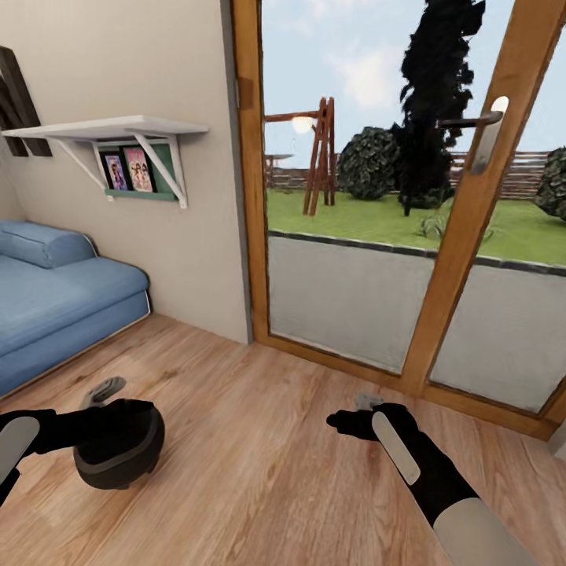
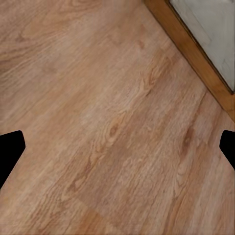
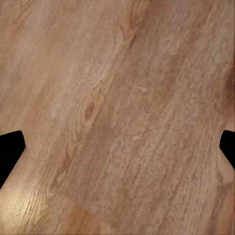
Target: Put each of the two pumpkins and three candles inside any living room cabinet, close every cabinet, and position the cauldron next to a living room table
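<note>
You get bright, even daylight through the glass door (image 1: 409, 196), soft shadows on the wood floor (image 1: 259, 472), and slightly blurred wrist views.

Head view — high, angled down toward the glass door (image 1: 377, 236); both wrist views — close above the shared wooden floor (image 1: 259, 472).

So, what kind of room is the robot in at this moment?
Most likely a living room at a garden door: a blue sofa stands on the wooden floor, a wall shelf holds framed photos, and the glazed door shows a lawn.
</note>
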